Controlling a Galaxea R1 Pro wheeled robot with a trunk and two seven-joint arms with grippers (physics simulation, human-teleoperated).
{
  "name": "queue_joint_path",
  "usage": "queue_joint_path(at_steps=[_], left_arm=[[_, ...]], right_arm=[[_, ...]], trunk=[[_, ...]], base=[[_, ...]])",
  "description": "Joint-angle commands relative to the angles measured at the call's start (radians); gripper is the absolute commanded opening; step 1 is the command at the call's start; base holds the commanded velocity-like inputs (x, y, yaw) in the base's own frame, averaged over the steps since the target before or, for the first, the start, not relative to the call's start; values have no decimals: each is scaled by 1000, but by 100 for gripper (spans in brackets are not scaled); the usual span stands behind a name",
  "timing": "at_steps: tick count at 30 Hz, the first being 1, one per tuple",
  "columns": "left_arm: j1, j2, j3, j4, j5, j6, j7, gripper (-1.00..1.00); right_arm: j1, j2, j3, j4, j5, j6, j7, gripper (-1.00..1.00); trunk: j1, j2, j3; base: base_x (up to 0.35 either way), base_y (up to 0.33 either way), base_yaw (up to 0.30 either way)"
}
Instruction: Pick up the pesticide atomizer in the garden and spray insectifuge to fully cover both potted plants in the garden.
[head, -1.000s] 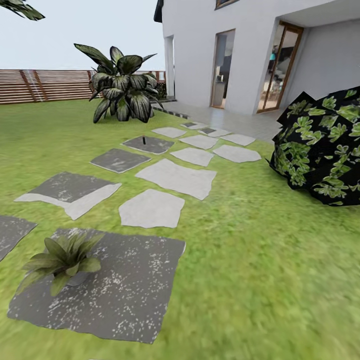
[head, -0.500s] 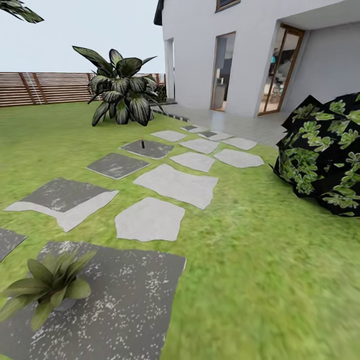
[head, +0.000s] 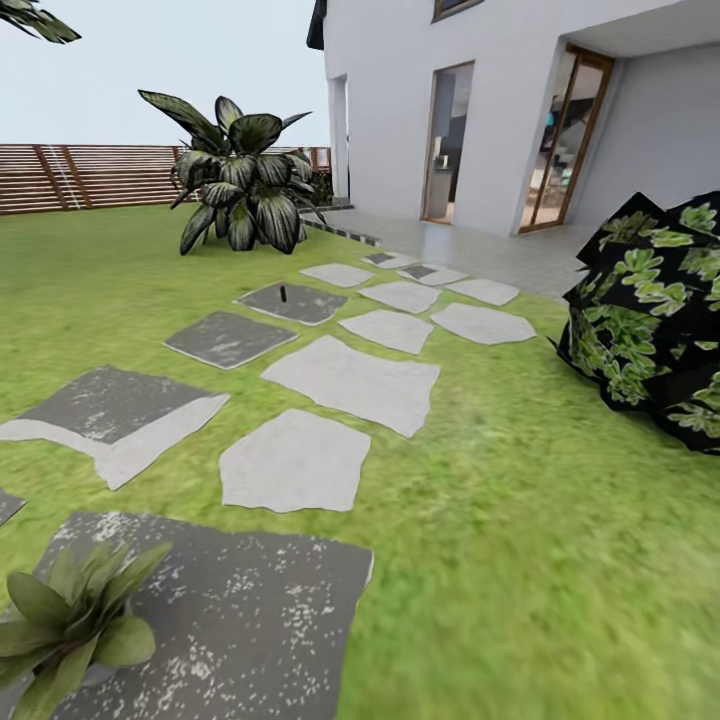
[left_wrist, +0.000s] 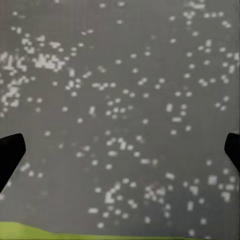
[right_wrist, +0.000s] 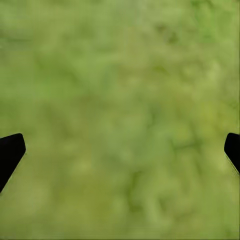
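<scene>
Both your hands hang apart and empty; steer for the atomizer, or your base could clip the plant alongside.

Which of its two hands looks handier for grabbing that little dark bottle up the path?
Too early for a firm pick. The bottle stands far ahead, left of centre, so probably the left. Both are open and empty: the left gripper over a speckled stone, the right gripper over grass.

Green lawn, white-speckled dark grey stone, brown slatted fence.
</scene>
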Motion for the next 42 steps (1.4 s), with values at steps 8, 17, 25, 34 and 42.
queue_joint_path(at_steps=[8,17,25,34,42], left_arm=[[0,-1,-1,1,-6,-3,0,100],[0,0,-1,1,-5,-3,0,100],[0,0,-1,1,-5,-3,0,100],[0,0,0,1,-4,-3,0,100],[0,0,0,1,-3,-3,0,100]], right_arm=[[-1,1,-5,1,8,-3,-2,100],[-1,1,-5,1,8,-3,-2,100],[-1,1,-5,1,8,-3,-2,100],[-1,1,-5,1,8,-3,-2,100],[-1,1,-5,1,8,-3,-2,100]], trunk=[[0,0,-1],[0,0,-1],[0,0,-1],[0,0,-1],[0,0,-1]], base=[[339,-1,0],[327,-87,0],[336,-16,0],[340,-1,0],[340,0,0]])
